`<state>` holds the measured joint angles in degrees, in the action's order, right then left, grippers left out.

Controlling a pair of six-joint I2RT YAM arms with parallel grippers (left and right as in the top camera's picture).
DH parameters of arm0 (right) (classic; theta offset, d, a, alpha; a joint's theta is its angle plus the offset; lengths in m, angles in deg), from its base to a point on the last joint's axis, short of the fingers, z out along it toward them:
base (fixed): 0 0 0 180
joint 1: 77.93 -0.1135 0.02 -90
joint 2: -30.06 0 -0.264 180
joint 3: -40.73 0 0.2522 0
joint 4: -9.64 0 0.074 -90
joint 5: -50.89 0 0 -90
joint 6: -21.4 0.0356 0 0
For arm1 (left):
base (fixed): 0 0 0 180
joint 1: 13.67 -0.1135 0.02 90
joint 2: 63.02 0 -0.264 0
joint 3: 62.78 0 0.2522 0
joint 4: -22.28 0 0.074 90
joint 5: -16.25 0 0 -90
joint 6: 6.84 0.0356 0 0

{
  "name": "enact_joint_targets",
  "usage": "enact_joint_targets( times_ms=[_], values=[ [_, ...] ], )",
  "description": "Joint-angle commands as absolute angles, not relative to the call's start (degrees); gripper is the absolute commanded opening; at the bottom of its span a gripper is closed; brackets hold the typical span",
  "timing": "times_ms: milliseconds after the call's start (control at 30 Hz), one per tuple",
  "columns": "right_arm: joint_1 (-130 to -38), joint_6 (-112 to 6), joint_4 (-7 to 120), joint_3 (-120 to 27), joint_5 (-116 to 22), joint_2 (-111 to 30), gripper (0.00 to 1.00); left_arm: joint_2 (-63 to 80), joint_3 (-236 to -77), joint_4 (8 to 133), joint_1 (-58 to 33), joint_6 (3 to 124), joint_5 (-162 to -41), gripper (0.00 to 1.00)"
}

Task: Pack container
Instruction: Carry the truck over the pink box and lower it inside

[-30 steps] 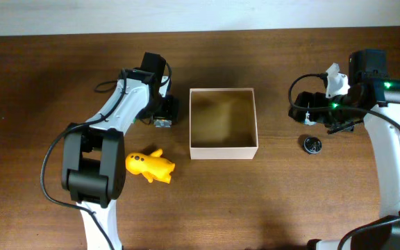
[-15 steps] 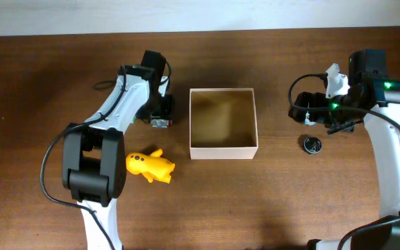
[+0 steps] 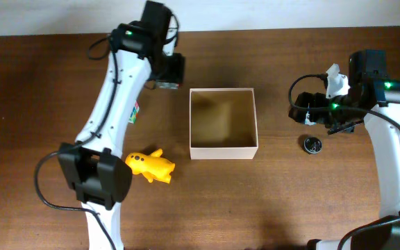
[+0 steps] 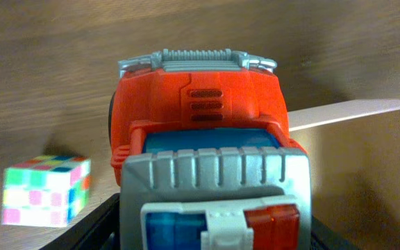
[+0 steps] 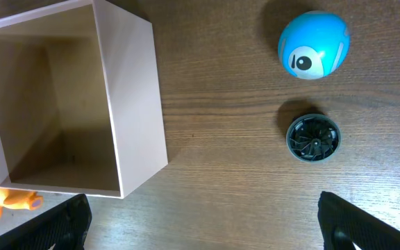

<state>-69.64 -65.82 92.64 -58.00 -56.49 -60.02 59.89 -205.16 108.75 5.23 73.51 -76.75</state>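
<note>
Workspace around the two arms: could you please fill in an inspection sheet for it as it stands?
Surface: brown wooden table, no spills seen.
Job's things: container upright, open-topped, empty; red toy truck held by the left gripper.
Clutter: yellow toy, coloured cube, blue ball and dark round disc, all on the table outside the container.
Grippers: left gripper shut on the truck, near the container's far left corner; right gripper open, holding nothing.
Cables: black cables loop along both arms.
Surroundings: pale strip beyond the far table edge; nothing else seen.
</note>
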Motion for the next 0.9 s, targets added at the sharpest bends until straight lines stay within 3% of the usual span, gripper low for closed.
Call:
enact_joint_targets(
  times_ms=[0,367,433,633,867],
  values=[
    [-69.18,-66.23,93.1,-59.07,-55.77,-60.02,0.99,57.8,-206.71,108.07,9.25,66.08,-76.93,0.38],
    [-69.18,-66.23,93.14,-59.07,-55.77,-60.02,0.99,63.28,-206.6,104.6,22.98,56.81,-76.6,0.38],
    [-69.18,-66.23,93.18,-59.07,-55.77,-60.02,0.99,65.1,-206.6,103.46,24.46,56.79,-75.99,0.31],
    [-69.18,-66.25,93.95,-59.07,-55.77,-60.02,0.99,70.43,-206.6,102.28,25.56,54.62,-75.81,0.19],
    [-69.18,-66.25,93.88,-59.07,-55.77,-60.02,0.99,71.35,-206.6,101.82,24.94,52.75,-75.9,0.2]
  ],
)
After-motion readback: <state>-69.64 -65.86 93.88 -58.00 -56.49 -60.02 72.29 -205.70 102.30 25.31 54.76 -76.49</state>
